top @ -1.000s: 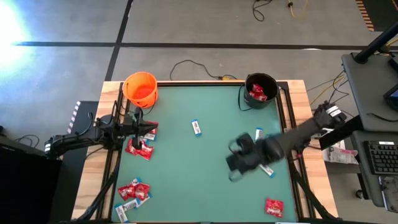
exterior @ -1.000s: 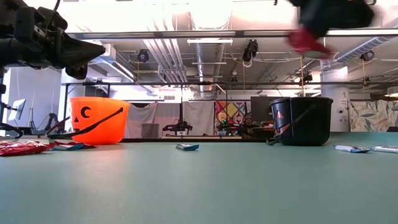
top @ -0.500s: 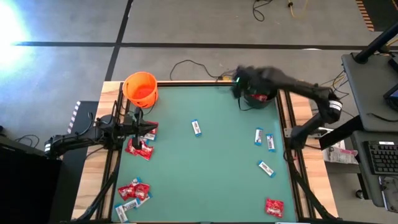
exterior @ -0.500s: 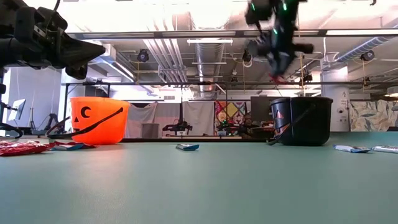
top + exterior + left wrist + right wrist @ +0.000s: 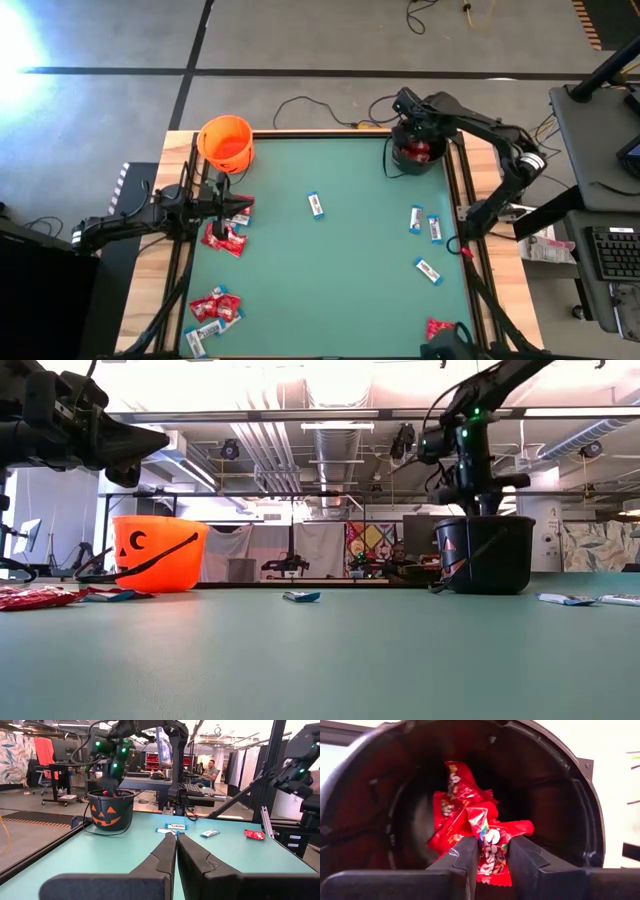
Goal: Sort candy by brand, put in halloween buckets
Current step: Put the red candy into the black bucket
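Note:
My right gripper hangs over the mouth of the black bucket at the table's far right, shut on a red candy packet. More red packets lie inside the bucket. The orange bucket stands at the far left. My left gripper is shut and level at the table's left side, above red packets. Light blue bars lie on the green top. My right gripper pinches the red packet's middle between its two fingers. The fingers slant down from above into the bucket's mouth. The packet is lifted clear, above the packets in the bucket, with one crimped end sticking back between the fingers.
A heap of red packets and blue bars lies at the near left, and one red packet at the near right. The black bucket's wire handle hangs down its side. Cables run on the floor beyond the far edge.
My right gripper has swung fast from the table's middle right toward the far edge, carrying the red packet. It has turned, tipped downward and come down over the black bucket's mouth.

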Robot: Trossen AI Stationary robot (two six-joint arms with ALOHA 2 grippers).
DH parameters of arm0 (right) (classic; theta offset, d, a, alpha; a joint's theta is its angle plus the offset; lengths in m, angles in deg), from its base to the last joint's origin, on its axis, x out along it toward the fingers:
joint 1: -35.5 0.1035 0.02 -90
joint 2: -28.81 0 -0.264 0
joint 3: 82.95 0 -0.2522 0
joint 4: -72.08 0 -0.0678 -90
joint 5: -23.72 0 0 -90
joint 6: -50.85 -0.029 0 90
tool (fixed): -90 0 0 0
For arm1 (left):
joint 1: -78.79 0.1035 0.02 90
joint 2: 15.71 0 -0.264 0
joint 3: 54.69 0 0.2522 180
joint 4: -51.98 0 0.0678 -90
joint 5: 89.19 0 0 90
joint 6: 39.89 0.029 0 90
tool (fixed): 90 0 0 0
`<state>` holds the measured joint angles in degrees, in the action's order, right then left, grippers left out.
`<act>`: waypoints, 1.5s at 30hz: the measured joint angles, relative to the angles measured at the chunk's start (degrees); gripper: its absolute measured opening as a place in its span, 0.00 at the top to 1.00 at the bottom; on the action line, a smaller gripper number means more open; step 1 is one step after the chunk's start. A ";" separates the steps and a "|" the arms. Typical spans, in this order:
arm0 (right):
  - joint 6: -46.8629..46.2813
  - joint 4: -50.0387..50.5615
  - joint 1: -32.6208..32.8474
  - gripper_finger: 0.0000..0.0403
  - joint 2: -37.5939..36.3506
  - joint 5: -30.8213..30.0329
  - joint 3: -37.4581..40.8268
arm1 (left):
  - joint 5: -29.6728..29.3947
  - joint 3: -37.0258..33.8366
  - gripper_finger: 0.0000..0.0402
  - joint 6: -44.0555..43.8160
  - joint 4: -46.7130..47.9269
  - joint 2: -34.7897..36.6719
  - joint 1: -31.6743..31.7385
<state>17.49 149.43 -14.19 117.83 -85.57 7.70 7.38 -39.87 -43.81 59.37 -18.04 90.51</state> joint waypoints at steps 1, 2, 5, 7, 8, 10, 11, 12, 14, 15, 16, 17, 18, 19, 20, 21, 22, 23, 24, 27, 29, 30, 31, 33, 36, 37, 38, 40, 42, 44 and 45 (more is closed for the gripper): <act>0.00 0.00 -0.35 0.78 0.55 0.00 0.00 | 0.00 -0.02 1.00 0.00 0.00 -0.02 0.00; -0.02 0.07 -0.63 0.76 1.02 0.00 0.00 | 0.00 -0.02 1.00 0.00 0.00 -0.01 0.00; -0.13 0.24 -0.66 0.70 1.64 0.00 -0.19 | 0.00 -0.02 1.00 0.00 0.00 -0.02 0.00; -0.80 0.51 -0.58 0.66 1.52 0.18 -1.02 | 0.00 -0.01 1.00 0.00 0.01 -0.01 0.00; -1.05 0.86 -0.55 0.63 1.23 0.74 -1.56 | 0.00 -0.02 1.00 0.00 0.00 -0.01 0.00; -1.32 2.18 -0.06 0.58 0.32 2.66 -3.07 | 0.00 0.00 1.00 0.00 0.00 -0.01 0.00; -1.61 2.90 0.46 0.56 -0.45 3.73 -4.10 | 0.00 -0.02 1.00 0.00 0.00 0.00 0.00; -1.88 3.75 1.39 0.54 -1.40 4.88 -5.09 | 0.00 0.00 1.00 0.00 0.00 0.00 0.00; -2.67 6.15 5.86 0.51 -4.07 6.56 -6.32 | 0.00 -0.02 1.00 0.00 0.00 -0.02 0.00; -3.11 7.54 9.45 0.50 -5.68 6.69 -6.56 | 0.00 -0.01 1.00 0.00 0.01 0.00 0.00; -3.67 8.71 13.83 0.49 -7.29 6.77 -6.55 | 0.00 0.00 1.00 0.00 0.00 0.00 0.00; -5.02 9.57 18.87 0.49 -8.77 6.86 -6.49 | 0.00 -0.01 1.00 0.00 0.00 -0.01 0.00; -7.06 10.35 24.69 0.49 -10.33 6.69 -6.21 | 0.00 -0.02 1.00 0.00 0.00 0.00 0.00; -9.84 11.13 30.68 0.49 -11.56 6.64 -5.95 | 0.00 -0.02 1.00 0.00 0.00 -0.02 0.00; -13.36 11.95 36.58 0.50 -12.72 6.90 -5.57 | 0.00 0.00 1.00 0.00 0.00 -0.01 0.00; -17.28 12.58 42.75 0.51 -13.59 7.72 -5.13 | 0.00 -0.02 1.00 0.00 0.00 0.00 0.00; -21.43 12.61 48.82 0.52 -14.27 8.88 -4.53 | 0.00 -0.02 1.00 0.00 0.00 0.00 0.00; -25.99 12.40 54.73 0.53 -14.66 10.16 -3.89 | 0.00 0.00 1.00 0.00 0.00 0.00 0.00; -30.72 12.34 60.47 0.54 -14.70 11.25 -3.29 | 0.00 -0.01 1.00 0.00 0.00 0.00 0.00; -46.36 11.61 76.94 0.56 -13.17 13.33 -1.49 | 0.00 -0.02 1.00 0.00 0.00 0.00 0.00; -56.68 9.01 86.42 0.58 -11.05 14.59 -0.24 | 0.00 -0.01 1.00 0.00 0.00 0.00 0.00; -61.43 6.91 90.41 0.59 -9.74 14.89 0.37 | 0.00 -0.02 1.00 0.00 0.00 0.00 0.00; -65.87 4.87 93.74 0.59 -8.20 14.95 0.81 | 0.00 -0.02 1.00 0.00 0.00 -0.02 0.00; -73.77 1.54 98.89 0.59 -4.58 15.23 1.07 | 0.00 0.00 1.00 0.00 0.00 0.00 0.00; -82.39 -3.34 103.25 0.56 0.71 16.75 1.06 | 0.00 -0.01 1.00 0.00 0.00 0.00 0.00; -84.31 -4.88 104.02 0.54 2.35 18.08 1.05 | 0.00 -0.02 1.00 0.00 0.00 0.00 0.02; -85.51 -6.19 104.49 0.52 4.11 19.79 1.05 | 0.00 -0.02 1.00 0.00 0.02 0.00 0.00; -85.76 -8.97 104.79 0.47 7.54 24.96 1.05 | 0.00 0.00 1.00 0.00 0.00 -0.01 0.00; -84.03 -11.58 104.65 0.43 10.86 31.67 1.05 | -0.01 -0.01 1.00 0.00 0.00 -0.01 0.00; -81.67 -13.80 104.33 0.38 13.98 38.36 1.03 | 0.00 0.00 1.00 0.00 0.00 0.00 0.00; -80.33 -14.75 104.18 0.36 15.29 41.47 1.03 | 0.00 -0.02 1.00 0.00 0.00 -0.01 0.00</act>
<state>-62.85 134.68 89.98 133.12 -44.10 8.72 7.38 -39.89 -43.81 59.37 -18.05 90.51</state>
